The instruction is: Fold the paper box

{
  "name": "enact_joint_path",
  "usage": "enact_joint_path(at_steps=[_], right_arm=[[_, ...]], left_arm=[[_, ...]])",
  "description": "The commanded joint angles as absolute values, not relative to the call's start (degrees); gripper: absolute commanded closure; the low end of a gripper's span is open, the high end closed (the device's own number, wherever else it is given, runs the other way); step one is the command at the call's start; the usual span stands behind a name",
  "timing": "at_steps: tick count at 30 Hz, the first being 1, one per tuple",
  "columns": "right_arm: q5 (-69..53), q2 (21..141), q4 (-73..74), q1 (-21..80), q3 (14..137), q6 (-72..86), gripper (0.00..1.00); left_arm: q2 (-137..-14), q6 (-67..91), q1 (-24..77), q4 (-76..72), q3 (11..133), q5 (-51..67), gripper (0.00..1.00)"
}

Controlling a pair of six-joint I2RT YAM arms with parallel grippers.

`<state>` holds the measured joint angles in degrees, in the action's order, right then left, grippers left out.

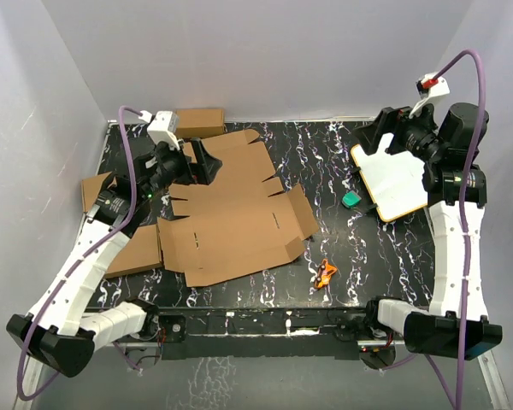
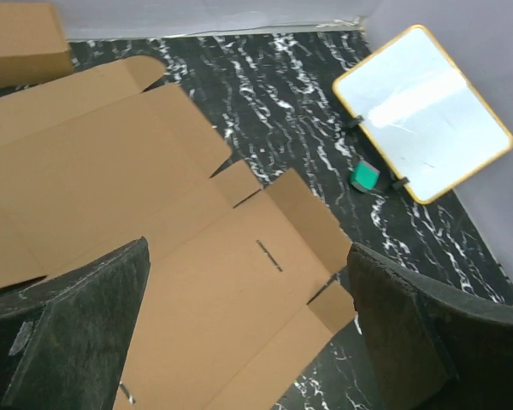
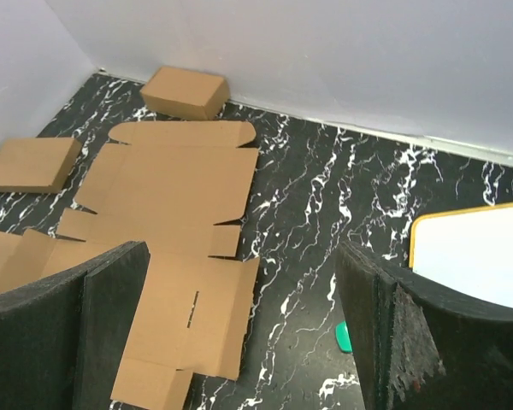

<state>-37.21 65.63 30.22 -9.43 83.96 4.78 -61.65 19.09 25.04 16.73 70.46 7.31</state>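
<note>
My left hand hangs spread wide, holding nothing, over the 11 o'clock part of the paper box. The box lies flat and unfolded on the bench, toward 9 o'clock from the bench's middle. My right hand is spread and empty too, at 2 o'clock above the white board. A small green thing sits just beside the board's 8 o'clock edge.

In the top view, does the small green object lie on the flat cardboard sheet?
No, the green object rests on the black marbled table beside the white board, clear of the paper box.
</note>
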Motion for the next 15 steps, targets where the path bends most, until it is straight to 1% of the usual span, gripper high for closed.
enact_joint_path(at_steps=[1,8,15], right_arm=[[-34.4,66.5,29.4,-10.8,82.6,5.8,0.01],[-32.1,67.5,29.0,-12.5,78.9,6.4,0.01],[-30.9,66.3,28.4,-13.8,74.3,4.1,0.01]], left_arm=[[-59.6,19.7,20.4,16.4,68.0,8.0,0.03],[-58.0,22.2,13.5,14.9,62.1,13.2,0.03],[-54.9,26.6,9.3,11.8,55.5,19.5,0.03]])
